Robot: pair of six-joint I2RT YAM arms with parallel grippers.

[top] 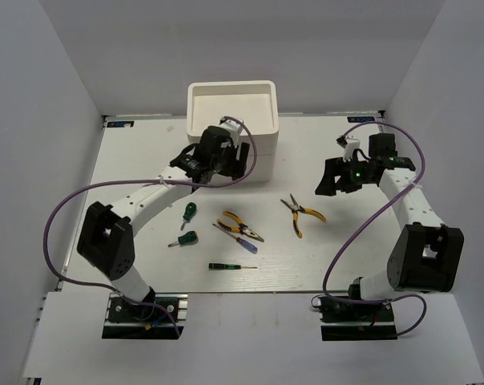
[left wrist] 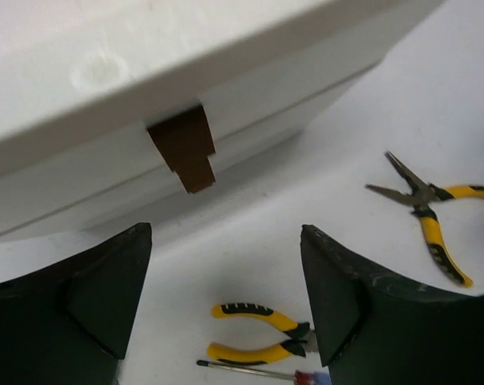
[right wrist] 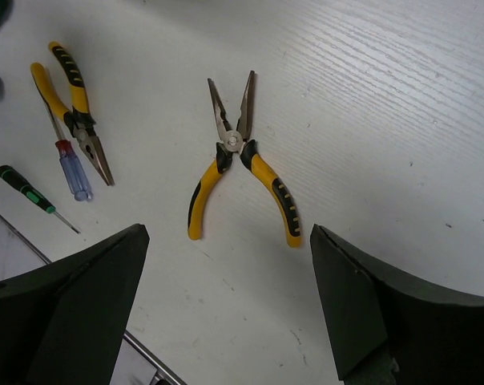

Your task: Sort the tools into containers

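Organizer [top: 231, 85]: brown drawer tab [left wrist: 183, 148] lies just ahead of left gripper [left wrist: 224, 231], jaws spread and empty; right gripper [right wrist: 228, 233], likewise spread, well apart.

White table [top: 362, 257]: scattered tools [top: 242, 226], organizer [top: 231, 87].

Six small hand tools are in view in all. There are two yellow-handled long-nose pliers [top: 243, 225] [top: 300, 213], two stubby green-handled screwdrivers [top: 188, 212] [top: 184, 239], one slim screwdriver with a red and blue handle [top: 244, 244], and one thin black-and-green precision screwdriver [top: 224, 265]. There is one white square plastic organizer [top: 231, 120], with one small brown tab [left wrist: 184, 152] showing on its front. Two black-and-white robot arms [top: 142, 204] [top: 406, 200] are present.
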